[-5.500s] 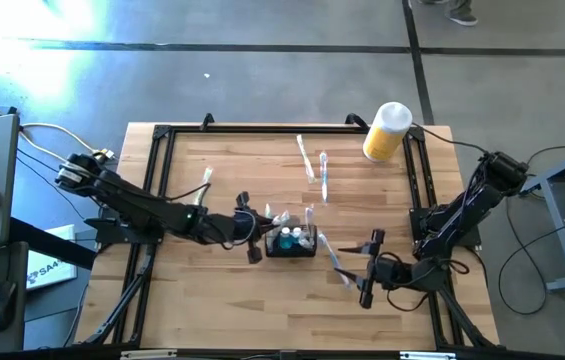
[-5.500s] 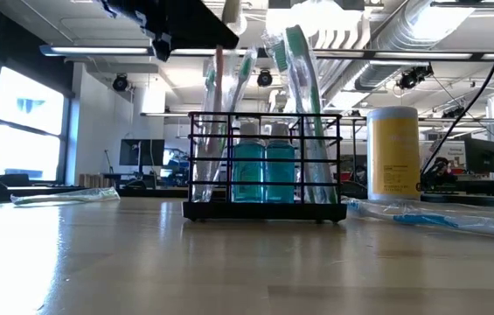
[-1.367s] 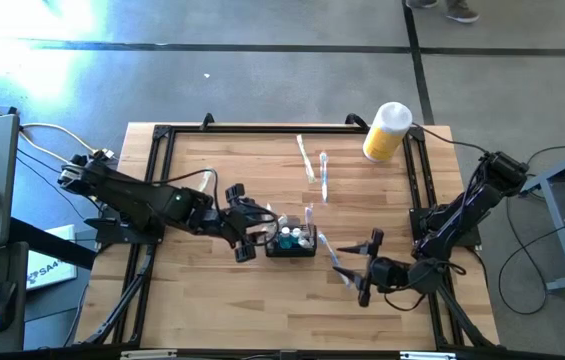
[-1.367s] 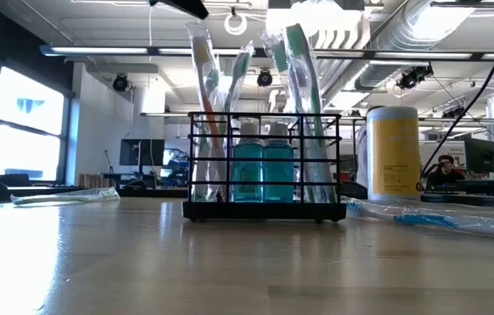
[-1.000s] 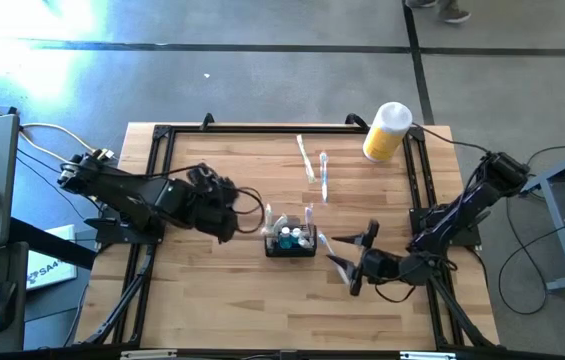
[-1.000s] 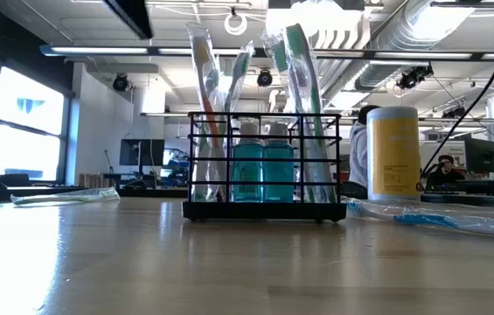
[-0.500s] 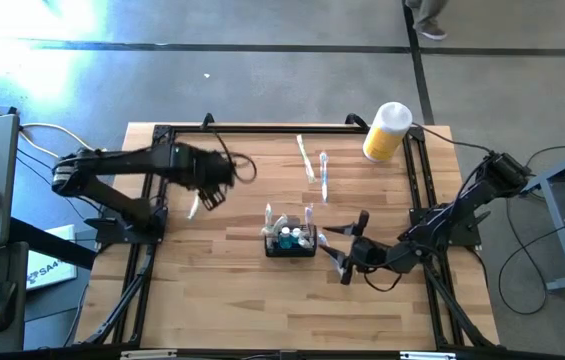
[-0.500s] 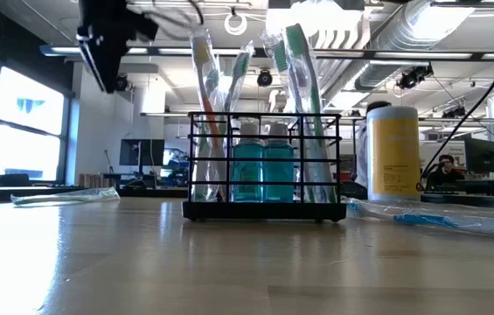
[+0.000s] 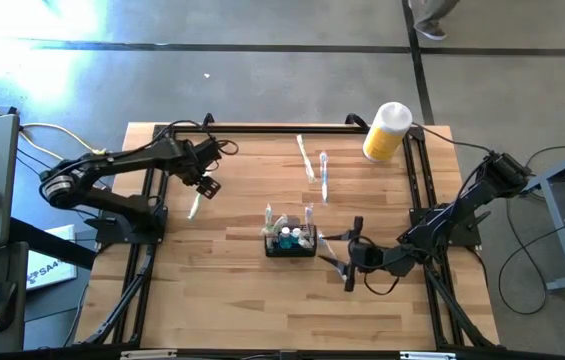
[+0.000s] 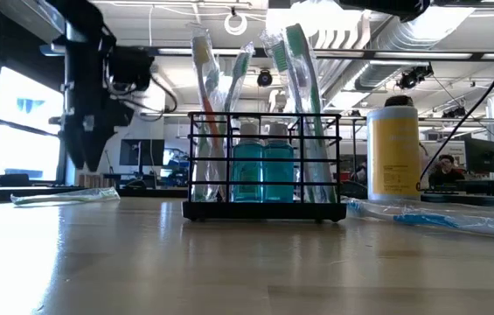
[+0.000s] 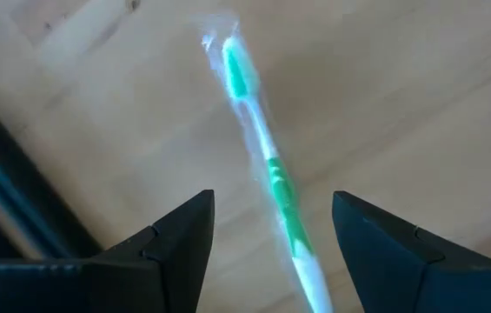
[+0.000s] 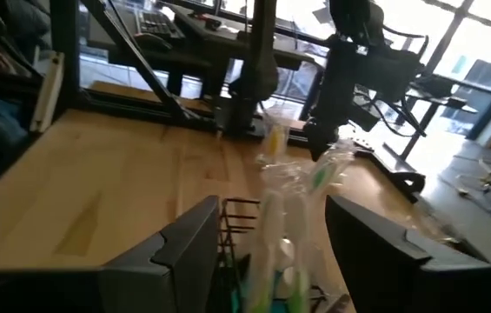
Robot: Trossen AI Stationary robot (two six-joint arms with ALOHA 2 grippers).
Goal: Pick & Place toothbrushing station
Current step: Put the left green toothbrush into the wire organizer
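Toothbrushing station (image 9: 291, 240) stands near the table's (image 9: 232, 300) middle. At its 3 o'clock, the right gripper (image 9: 347, 255), fingers spread, empty. Toward 10 o'clock, the left gripper (image 9: 205, 185), fingers apart, above a wrapped green toothbrush (image 11: 267, 165).

The small black wire-mesh rectangular caddy (image 9: 291, 242) stands on the wooden slatted table (image 9: 232, 290), near its middle. In the caddy stand wrapped toothbrushes (image 10: 297, 105) and two blue bottles (image 10: 264, 171). To the caddy's left and farther back, well apart, a wrapped green-and-white toothbrush (image 11: 267, 165) lies flat, with the left gripper (image 9: 205, 184) above it, its fingers spread to either side of it. Just right of the caddy hangs the right gripper (image 9: 348, 256), jaws apart. Behind the caddy lie two more wrapped toothbrushes (image 9: 314, 167). Behind and to its right, at the table's corner, stands the yellow cylinder with white cap (image 9: 386, 131).
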